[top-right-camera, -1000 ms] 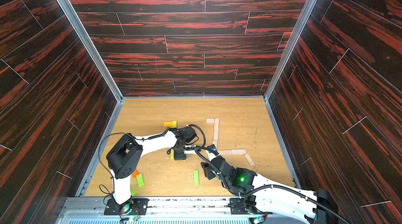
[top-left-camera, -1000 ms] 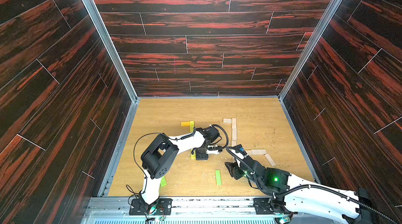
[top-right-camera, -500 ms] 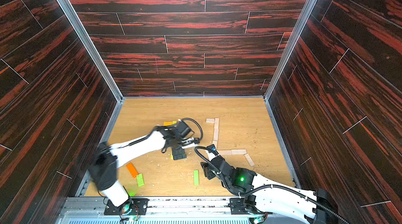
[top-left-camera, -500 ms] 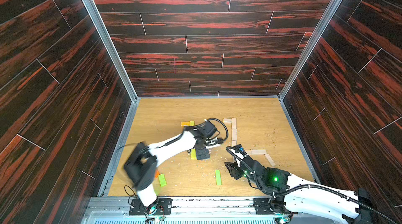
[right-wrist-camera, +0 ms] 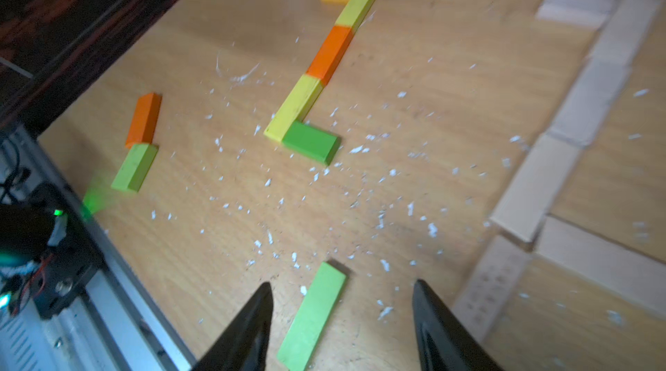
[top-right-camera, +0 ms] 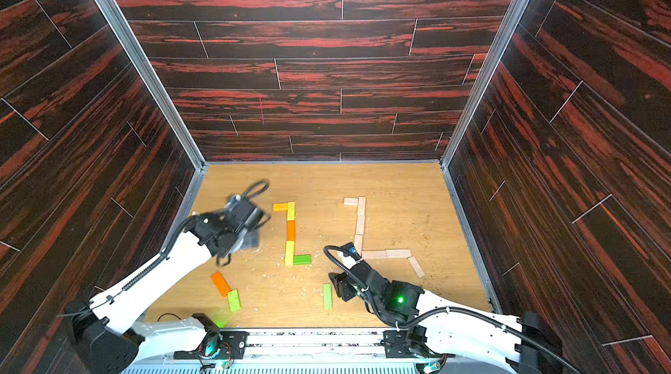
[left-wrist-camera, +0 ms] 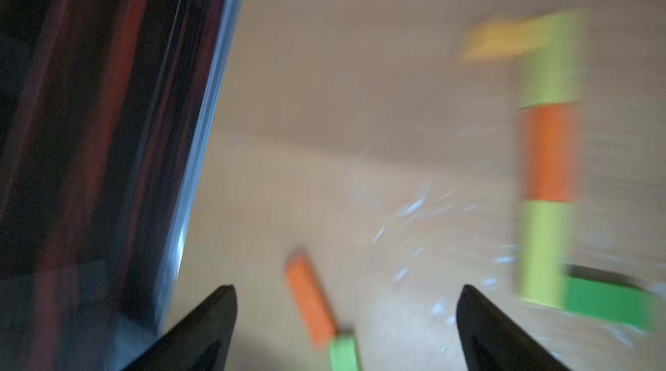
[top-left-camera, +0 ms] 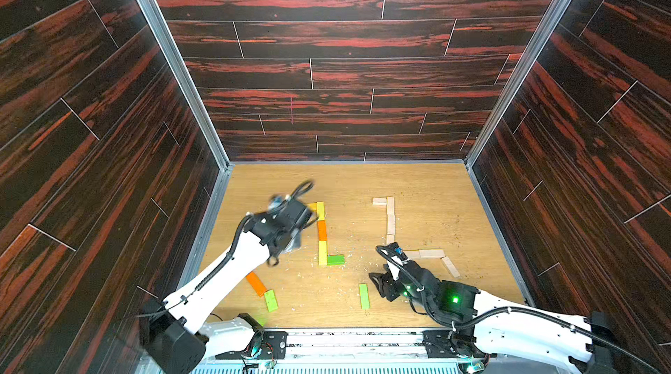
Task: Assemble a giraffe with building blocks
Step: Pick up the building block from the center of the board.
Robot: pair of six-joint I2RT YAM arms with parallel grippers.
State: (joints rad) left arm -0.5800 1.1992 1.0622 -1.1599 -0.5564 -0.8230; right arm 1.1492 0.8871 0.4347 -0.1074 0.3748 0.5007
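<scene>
A line of coloured building blocks lies flat on the table: a yellow-orange one, yellow, orange, yellow and a green one set sideways at the near end. To their right lies a pale wood figure. Loose orange and light green blocks lie near the front left. My left gripper hangs open and empty, left of the coloured line, blurred by motion. The right gripper is part open well above the table, to the right of another light green block, which lies untouched.
Dark wood-pattern walls close in the table on three sides. A metal rail with the arm bases runs along the front edge. Small white chips are scattered over the middle of the table.
My left arm has swung away to the left from the coloured line, its jaws have opened, and the green block now lies beside the near yellow one. The right arm has not moved.
</scene>
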